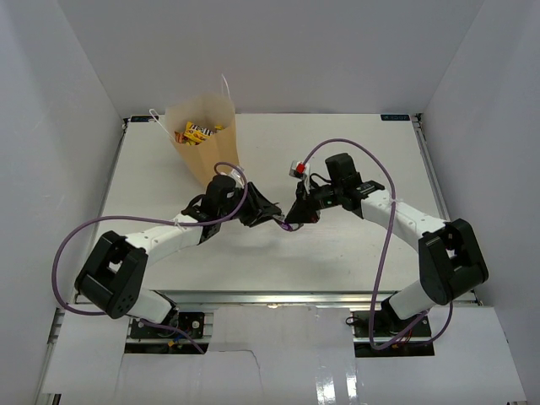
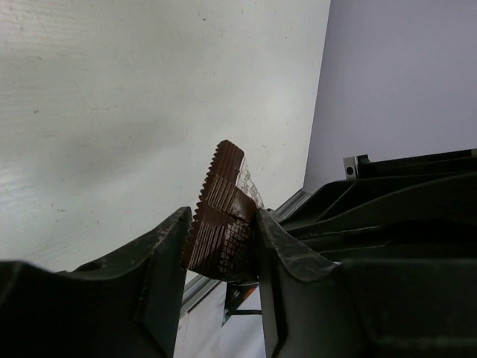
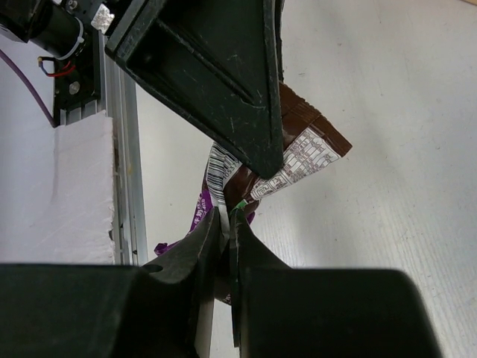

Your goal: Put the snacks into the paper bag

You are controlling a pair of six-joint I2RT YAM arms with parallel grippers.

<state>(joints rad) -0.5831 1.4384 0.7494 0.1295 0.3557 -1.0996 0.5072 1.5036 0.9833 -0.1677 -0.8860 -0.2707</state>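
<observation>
yellow packets (image 1: 198, 132) already in the paper bag (image 1: 215, 160). left pincer (image 2: 222, 239) closes on and right pincer (image 3: 227, 224) clamps one dark brown bar (image 2: 222, 201) over mid-worktop (image 1: 354, 143), not yet bagged.

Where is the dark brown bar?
In the top view the dark brown bar is mid-table, right of the paper bag, pinched by the right gripper, with the left gripper closing on it.
</observation>
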